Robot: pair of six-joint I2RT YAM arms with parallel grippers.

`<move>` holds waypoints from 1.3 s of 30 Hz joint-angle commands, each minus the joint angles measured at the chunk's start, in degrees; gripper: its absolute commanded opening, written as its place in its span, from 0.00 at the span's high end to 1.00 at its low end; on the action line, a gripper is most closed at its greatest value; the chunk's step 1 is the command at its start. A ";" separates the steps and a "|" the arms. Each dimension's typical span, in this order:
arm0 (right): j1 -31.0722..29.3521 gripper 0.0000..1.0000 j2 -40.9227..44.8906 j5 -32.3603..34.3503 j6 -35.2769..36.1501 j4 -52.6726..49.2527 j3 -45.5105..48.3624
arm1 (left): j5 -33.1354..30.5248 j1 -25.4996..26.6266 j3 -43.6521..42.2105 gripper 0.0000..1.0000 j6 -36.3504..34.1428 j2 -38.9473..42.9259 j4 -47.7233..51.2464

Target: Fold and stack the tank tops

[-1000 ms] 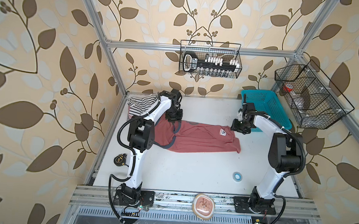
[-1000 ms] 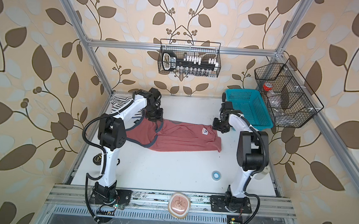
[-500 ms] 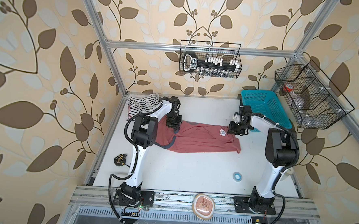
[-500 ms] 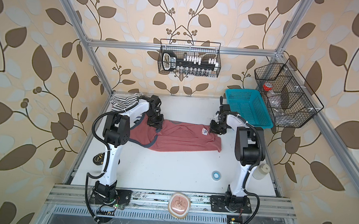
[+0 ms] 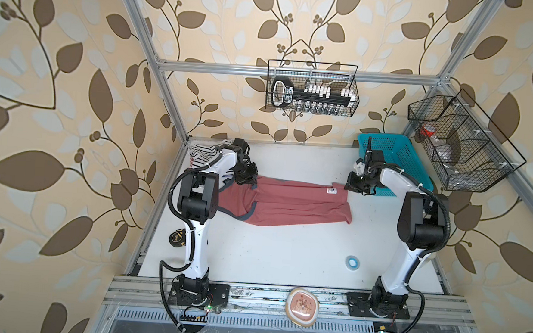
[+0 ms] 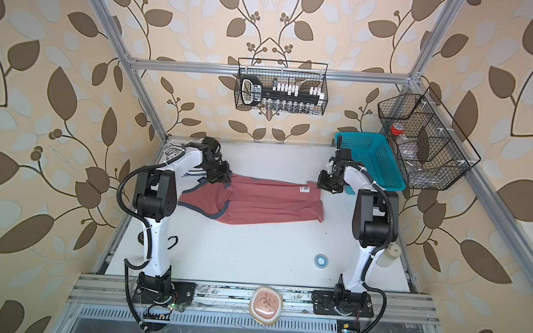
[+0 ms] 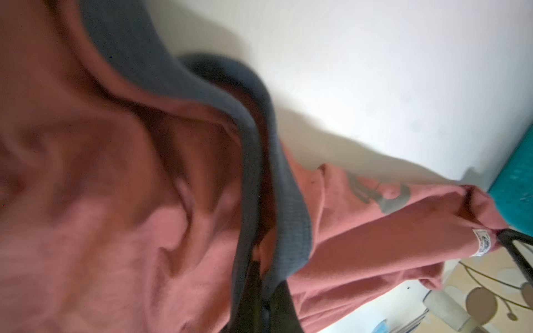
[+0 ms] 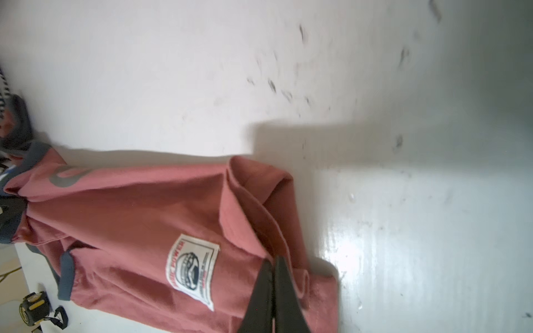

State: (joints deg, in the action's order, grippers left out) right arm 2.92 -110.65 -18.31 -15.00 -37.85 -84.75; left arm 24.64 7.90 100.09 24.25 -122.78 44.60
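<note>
The dusty red tank top with grey-blue trim lies stretched out, left to right, across the back half of the white table. My left gripper is shut on the grey-blue trim at the top's back edge, well in from its left end. My right gripper is shut on a fold of the hem at its far right corner, beside the white label. A black-and-white striped tank top sits in the back-left corner, partly hidden by my left arm, with a red-striped edge below it.
A teal basket stands just right of my right gripper. A blue tape roll lies front right. A tape measure sits at the left edge and a white bottle at the right edge. Wire baskets hang on the walls.
Both grippers have gone from partly open to shut on the back edge of the dusty red top. The right gripper has shifted a little toward the back, at the hem corner.
</note>
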 commanded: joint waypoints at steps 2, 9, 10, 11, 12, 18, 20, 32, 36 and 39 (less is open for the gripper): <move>0.24 1.00 -1.38 -0.66 0.23 -0.68 -7.17 | 5.90 -0.43 2.78 1.00 2.68 2.10 -5.70; 0.42 1.00 -5.17 -1.16 0.48 -4.50 -12.89 | 5.99 -0.43 3.93 1.00 1.13 1.86 -3.91; 0.42 1.00 -5.19 -1.49 0.74 -4.54 -12.69 | 5.90 -0.42 3.72 1.00 0.85 2.00 -3.41; 0.42 1.00 -5.40 -1.81 0.93 -4.73 -12.47 | 5.72 -0.43 3.34 1.00 0.54 2.05 -3.14; 0.42 1.00 -5.72 -1.88 1.19 -5.37 -12.37 | 5.72 -0.43 2.87 1.00 0.32 1.96 -2.95; 0.42 1.00 -7.53 -2.04 2.35 -7.56 -11.69 | 5.68 -0.43 -0.24 1.00 -0.09 1.68 -2.42; 0.42 1.00 -7.73 -1.81 2.52 -7.60 -11.23 | 5.61 -0.43 -1.47 1.00 -0.23 2.21 -2.20; -0.55 0.69 -6.26 4.95 2.46 -9.90 -9.75 | 1.45 -0.43 -3.13 0.49 -0.63 5.46 3.07; -2.91 0.56 -1.59 9.88 1.80 -9.08 -9.67 | -2.03 -0.95 4.37 0.42 -0.47 5.88 5.00; -5.68 0.56 0.04 8.33 0.87 -6.61 -9.25 | -7.35 -1.30 13.16 0.41 -2.08 1.83 9.19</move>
State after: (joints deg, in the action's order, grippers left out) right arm -0.21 -114.65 -11.07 -13.78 -46.22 -94.76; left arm 22.92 7.38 105.36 24.12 -122.26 49.95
